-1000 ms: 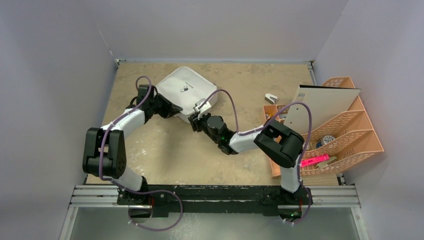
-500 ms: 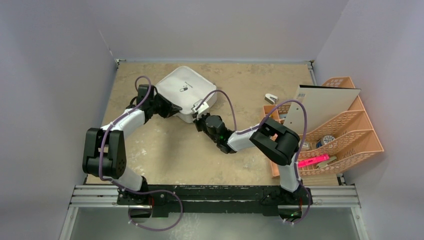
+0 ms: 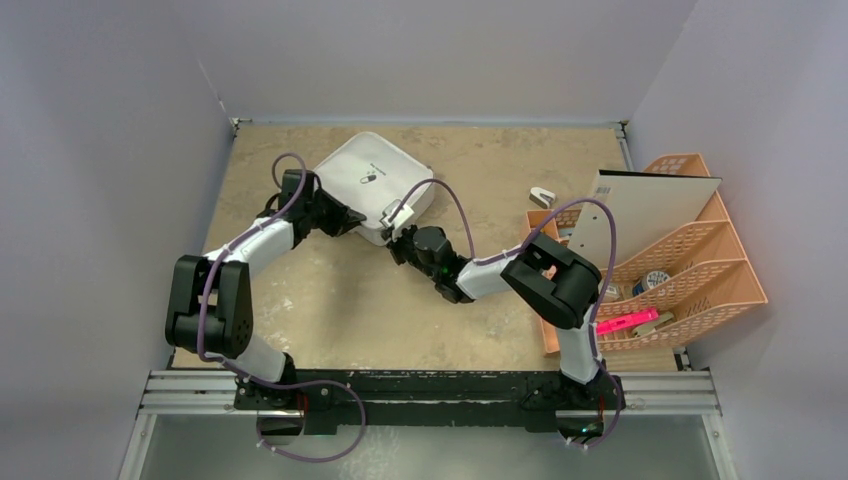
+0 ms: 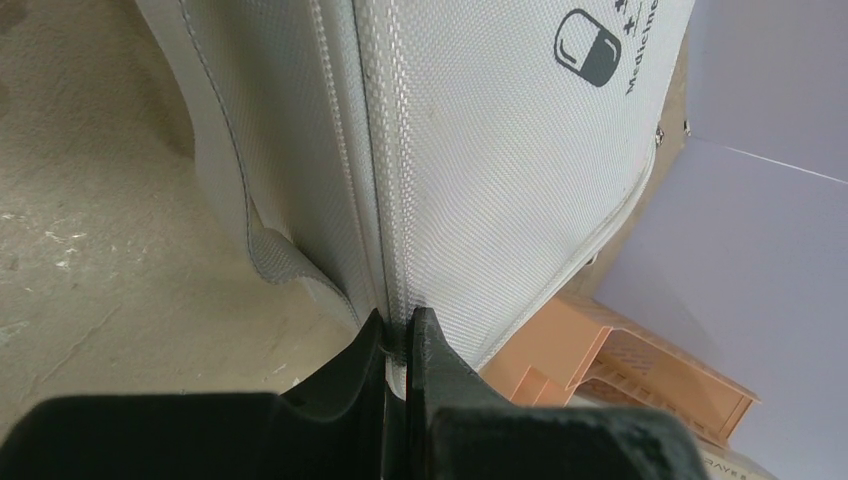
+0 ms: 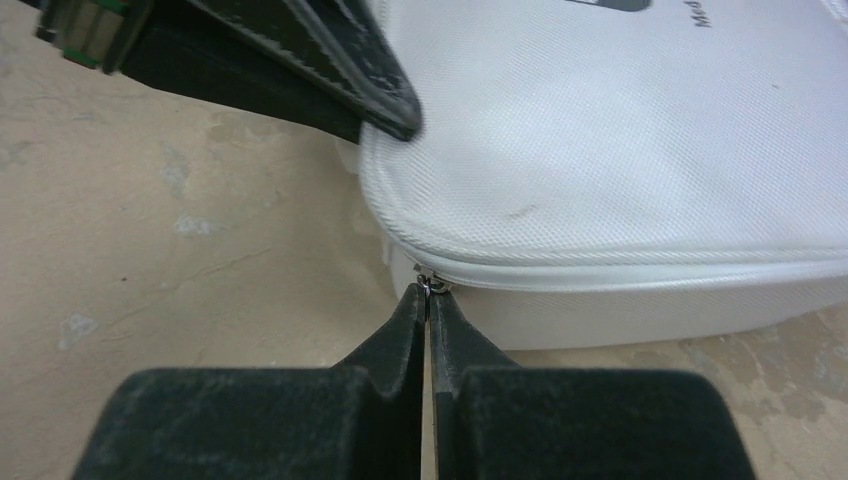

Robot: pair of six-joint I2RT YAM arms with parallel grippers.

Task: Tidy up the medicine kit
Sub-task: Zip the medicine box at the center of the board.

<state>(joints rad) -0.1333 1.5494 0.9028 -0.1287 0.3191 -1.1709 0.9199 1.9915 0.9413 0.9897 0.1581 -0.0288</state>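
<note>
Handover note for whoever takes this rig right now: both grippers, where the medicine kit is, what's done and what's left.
Left gripper: shut, pinching the zip seam of the medicine kit on its near-left side, apparently to steady it.
Right gripper: shut on the small metal zipper pull at the kit's near corner.
Kit: flat on the table, far centre, logo up, closed.
Done: both grips are set.
Left: draw the zipper round, open the kit and sort the contents. Nothing inside can be seen yet.
</note>
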